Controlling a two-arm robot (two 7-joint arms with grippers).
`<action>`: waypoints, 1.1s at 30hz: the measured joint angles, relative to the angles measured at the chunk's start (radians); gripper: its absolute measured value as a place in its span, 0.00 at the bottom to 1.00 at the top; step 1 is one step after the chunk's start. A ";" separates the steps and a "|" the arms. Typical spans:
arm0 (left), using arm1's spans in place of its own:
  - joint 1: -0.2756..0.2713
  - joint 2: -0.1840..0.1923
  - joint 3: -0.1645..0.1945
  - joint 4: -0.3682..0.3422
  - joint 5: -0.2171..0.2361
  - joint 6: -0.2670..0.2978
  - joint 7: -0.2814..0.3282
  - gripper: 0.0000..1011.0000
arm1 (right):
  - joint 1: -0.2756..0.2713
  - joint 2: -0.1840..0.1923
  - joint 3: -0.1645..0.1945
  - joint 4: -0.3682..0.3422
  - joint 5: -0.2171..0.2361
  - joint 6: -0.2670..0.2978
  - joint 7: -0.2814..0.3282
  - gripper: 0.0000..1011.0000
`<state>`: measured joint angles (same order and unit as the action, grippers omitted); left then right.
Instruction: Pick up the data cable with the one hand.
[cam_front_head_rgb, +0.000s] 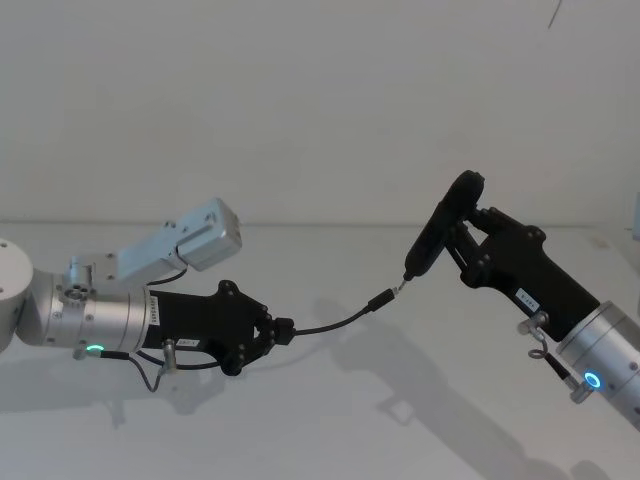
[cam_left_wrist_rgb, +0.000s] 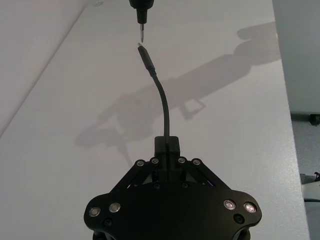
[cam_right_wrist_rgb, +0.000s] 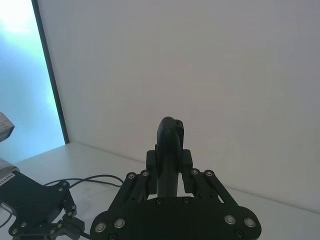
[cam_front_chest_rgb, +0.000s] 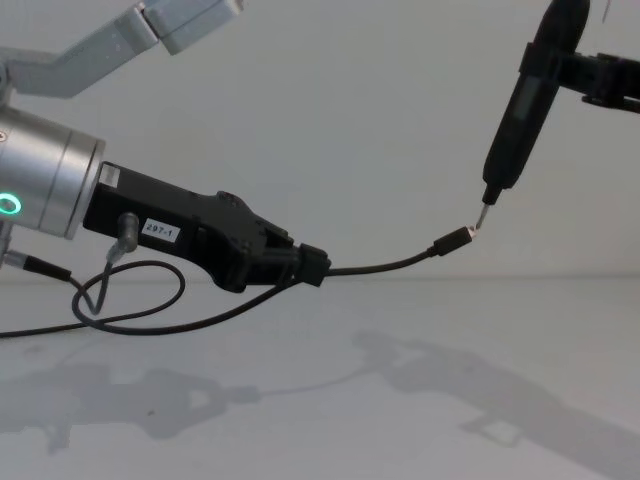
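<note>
My left gripper (cam_front_head_rgb: 278, 330) is shut on the data cable (cam_front_head_rgb: 335, 322), a thin black cord held above the white table. The cord arcs out of the jaws (cam_left_wrist_rgb: 167, 145) to a slim black plug (cam_left_wrist_rgb: 146, 57) with a metal tip. In the chest view the plug (cam_front_chest_rgb: 455, 240) hangs in the air, its end almost touching the metal tip of a black pen-shaped tool (cam_front_chest_rgb: 520, 100). My right gripper (cam_front_head_rgb: 470, 240) is shut on that tool (cam_right_wrist_rgb: 170, 145) and holds it tilted, tip down, at the right.
A short lead with a silver barrel plug (cam_front_chest_rgb: 125, 235) loops under the left wrist. A grey boxy part (cam_front_head_rgb: 205, 232) of the left arm sits above the wrist. The white table (cam_front_head_rgb: 330, 420) lies below both arms, with a plain wall behind.
</note>
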<state>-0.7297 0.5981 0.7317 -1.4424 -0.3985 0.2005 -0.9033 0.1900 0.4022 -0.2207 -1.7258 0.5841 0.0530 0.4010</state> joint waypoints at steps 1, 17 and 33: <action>0.000 0.000 0.000 0.000 0.000 0.000 0.000 0.04 | 0.000 0.001 0.000 0.000 0.001 0.000 0.000 0.28; 0.000 0.000 0.000 0.000 0.000 -0.001 -0.001 0.04 | 0.001 0.012 -0.010 -0.006 0.009 -0.009 -0.008 0.28; 0.000 0.000 0.000 0.000 0.000 -0.001 0.000 0.04 | 0.008 0.023 -0.024 -0.003 0.017 -0.004 -0.026 0.28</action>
<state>-0.7296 0.5981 0.7317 -1.4423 -0.3984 0.1999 -0.9038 0.1976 0.4248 -0.2443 -1.7284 0.6016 0.0493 0.3753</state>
